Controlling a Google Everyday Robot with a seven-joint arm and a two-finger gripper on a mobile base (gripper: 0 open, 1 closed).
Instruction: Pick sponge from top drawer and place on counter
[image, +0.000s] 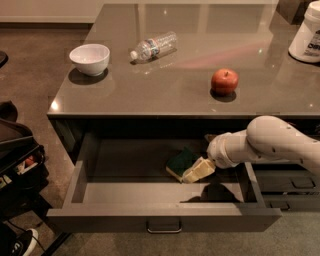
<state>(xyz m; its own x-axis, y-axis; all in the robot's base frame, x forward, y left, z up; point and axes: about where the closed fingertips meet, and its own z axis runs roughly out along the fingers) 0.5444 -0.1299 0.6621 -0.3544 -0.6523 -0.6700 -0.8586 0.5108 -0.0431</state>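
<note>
The top drawer stands pulled open below the counter. The sponge, dark green on top with a pale yellow edge, lies on the drawer floor right of the middle. My gripper reaches into the drawer from the right, its pale fingers low at the sponge's right front edge and touching or nearly touching it. The sponge's right part is hidden behind the fingers. The white arm crosses over the drawer's right side.
On the counter are a red apple, a white bowl, a lying clear water bottle and a white container at the far right. Narrower dark drawers sit to the right. Dark objects stand at left on the floor.
</note>
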